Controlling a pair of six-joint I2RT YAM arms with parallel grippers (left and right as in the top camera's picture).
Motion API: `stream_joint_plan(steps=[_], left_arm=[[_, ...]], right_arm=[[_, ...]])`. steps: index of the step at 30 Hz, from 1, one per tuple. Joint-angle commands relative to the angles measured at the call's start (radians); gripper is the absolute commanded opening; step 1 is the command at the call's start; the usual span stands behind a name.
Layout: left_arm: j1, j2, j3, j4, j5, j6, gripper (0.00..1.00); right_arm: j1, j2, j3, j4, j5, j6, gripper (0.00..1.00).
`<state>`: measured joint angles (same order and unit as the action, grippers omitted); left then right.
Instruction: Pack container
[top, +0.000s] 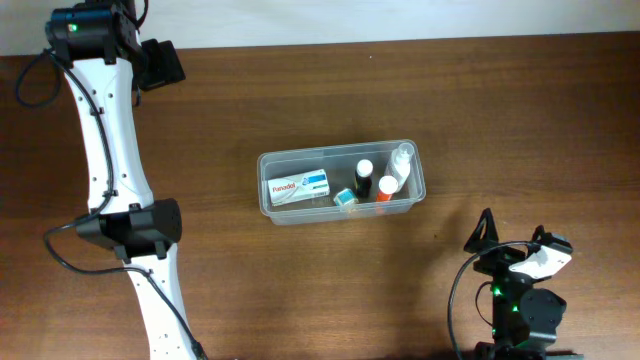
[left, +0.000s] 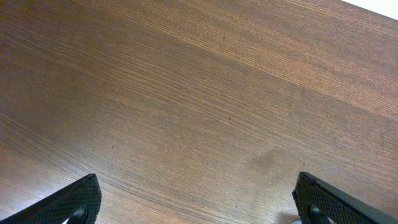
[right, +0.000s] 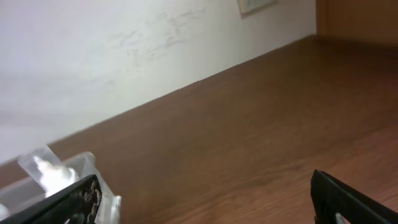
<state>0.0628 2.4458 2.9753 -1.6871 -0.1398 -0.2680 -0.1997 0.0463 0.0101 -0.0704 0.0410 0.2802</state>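
1. Wooden table (top: 500, 100): one container (top: 262, 188) sits near its middle, between the two arms.
2. Left gripper (left: 196, 199) hangs over bare wood with jaws wide and empty. The right gripper (right: 211, 202), near the tub's corner, is the same, so both are probably parked.
3. One Panadol box (top: 299, 186) lies flat inside, which saves room.
4. Three small bottles (top: 364, 180) cluster at the other end.
5. One teal item (top: 346, 198) sits between the box and the bottles.

Clear container (top: 266, 196), brown grained table (top: 500, 110)
Inside it, white-and-blue box (top: 300, 186) at nine o'clock; orange bottle (top: 385, 193) toward three o'clock.
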Motion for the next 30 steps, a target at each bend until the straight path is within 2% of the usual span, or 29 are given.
stream_joint_plan(steps=[1,7,30], left_arm=[[-0.002,-0.011,0.004,0.000,-0.011,0.016,0.99],[-0.001,-0.011,0.004,0.000,-0.011,0.016,0.99],[-0.001,-0.011,0.004,0.000,-0.011,0.015,0.99]], right_arm=[[-0.008,-0.011,-0.005,-0.006,0.016,-0.207,0.98],[-0.008,-0.011,-0.005,-0.006,0.016,-0.333,0.98],[-0.008,-0.011,-0.005,-0.006,0.016,-0.333,0.98]])
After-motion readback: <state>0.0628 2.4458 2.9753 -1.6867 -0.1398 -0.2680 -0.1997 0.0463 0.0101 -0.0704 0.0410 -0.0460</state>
